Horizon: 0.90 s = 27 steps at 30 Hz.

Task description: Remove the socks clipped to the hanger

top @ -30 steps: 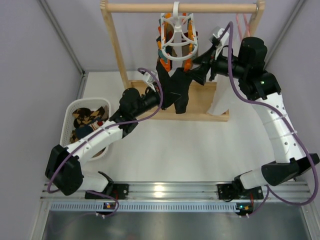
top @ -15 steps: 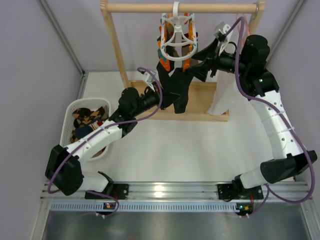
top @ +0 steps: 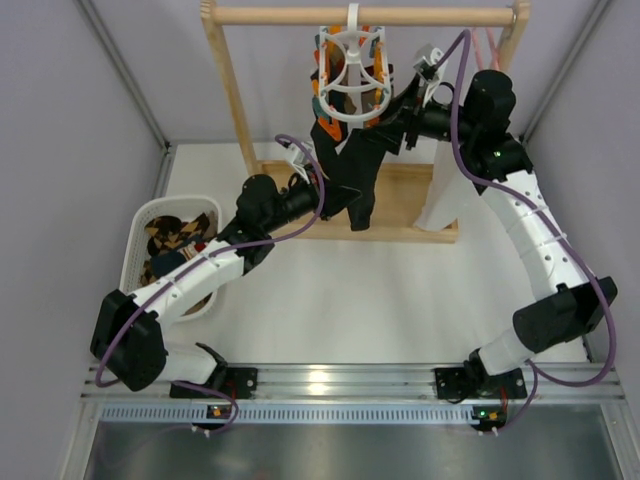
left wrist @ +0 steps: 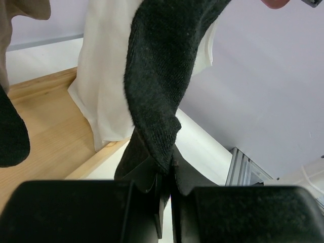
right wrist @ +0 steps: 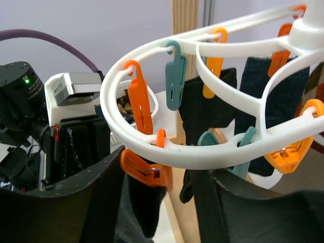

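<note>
Left hand (left wrist: 167, 188): clenched on the middle of a dark sock (left wrist: 159, 76) that hangs below the hanger (right wrist: 202, 147).
Right hand (right wrist: 159, 195): spread, set astride an orange clothespin (right wrist: 144, 172) just under the hanger's ring; contact cannot be told.
Step advice: the clothespin should be pinched squarely before the sock is drawn down, so that the hanger is not dragged.
Writing: none can be read.

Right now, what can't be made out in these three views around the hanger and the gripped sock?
Top external: where the dark sock meets its clip, hidden behind the hanger ring and the right end effector.
Left wrist: the sock's top, cut off by the upper edge; only the left end effector's pinch shows.
Right wrist: whether its fingers touch the orange clip; they are blurred and cut by the lower edge.
</note>
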{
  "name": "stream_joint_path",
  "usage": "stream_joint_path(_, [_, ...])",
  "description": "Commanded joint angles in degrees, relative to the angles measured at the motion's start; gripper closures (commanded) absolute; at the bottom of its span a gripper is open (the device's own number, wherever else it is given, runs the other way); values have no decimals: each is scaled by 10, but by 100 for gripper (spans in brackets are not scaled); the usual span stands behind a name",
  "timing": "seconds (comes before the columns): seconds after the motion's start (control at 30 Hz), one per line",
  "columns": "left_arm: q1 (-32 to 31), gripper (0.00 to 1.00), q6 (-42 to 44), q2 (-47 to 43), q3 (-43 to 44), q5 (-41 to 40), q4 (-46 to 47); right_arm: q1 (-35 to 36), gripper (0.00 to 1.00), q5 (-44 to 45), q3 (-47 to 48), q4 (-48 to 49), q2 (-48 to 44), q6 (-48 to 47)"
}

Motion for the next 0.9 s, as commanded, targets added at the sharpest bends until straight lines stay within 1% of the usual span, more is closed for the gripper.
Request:
stream_joint_path(0.0, [5, 91, -7, -22, -1, 16, 32, 7, 52, -5, -7, 101, -18, 12])
stream_joint_path(0.03, [6, 91, -7, -22, -2, 17, 32, 7, 56, -2, -11, 103, -19, 13])
stream_joint_path(0.1, [7, 91, -7, -22, -4, 17, 33, 7, 73, -2, -16, 111, -22, 22])
stream_joint_path(0.27, [11, 91, -8, -23, -8, 17, 33, 8, 75, 3, -34, 126, -33, 30])
stream_joint_path(0.3, [11, 91, -9, -23, -10, 18, 33, 7, 79, 3, -38, 128, -36, 31])
stream_joint_path(0.33, [11, 91, -9, -24, -11, 17, 33, 8, 79, 8, -45, 131, -38, 34])
stream_joint_path(0.43, [12, 91, -11, -30, -16, 21, 33, 8, 76, 13, -56, 136, -46, 38])
stream_joint_path(0.47, [12, 92, -11, -33, -18, 26, 33, 7, 77, 14, -59, 137, -50, 37])
stream_joint_path(0.5, [13, 92, -9, -36, -21, 26, 33, 8, 83, 19, -60, 137, -53, 37])
stream_joint_path(0.53, [12, 92, -8, -39, -29, 26, 33, 8, 88, 42, -64, 135, -55, 39])
stream_joint_path(0.57, [13, 92, -7, -46, -32, 26, 33, 6, 99, 53, -65, 134, -58, 41])
stream_joint_path(0.6, [14, 92, -6, -50, -36, 21, 33, 7, 100, 58, -65, 134, -59, 45])
stream_joint_path(0.63, [16, 92, -8, -53, -39, 21, 33, 6, 97, 52, -65, 134, -59, 46])
stream_joint_path(0.67, [18, 92, -8, -57, -45, 21, 33, 7, 90, 49, -63, 134, -57, 49])
stream_joint_path(0.7, [19, 92, -10, -64, -49, 24, 33, 6, 81, 49, -64, 131, -58, 51])
stream_joint_path(0.77, [22, 92, -10, -77, -60, 25, 27, 7, 78, 46, -68, 126, -63, 48])
stream_joint_path(0.8, [24, 92, -6, -92, -64, 20, 19, 6, 63, 42, -72, 125, -67, 47])
stream_joint_path(0.83, [24, 92, -1, -104, -68, 1, 5, 7, 56, 37, -82, 124, -70, 46])
stream_joint_path(0.87, [25, 92, 6, -115, -72, -12, -23, 6, 56, 34, -89, 124, -80, 42])
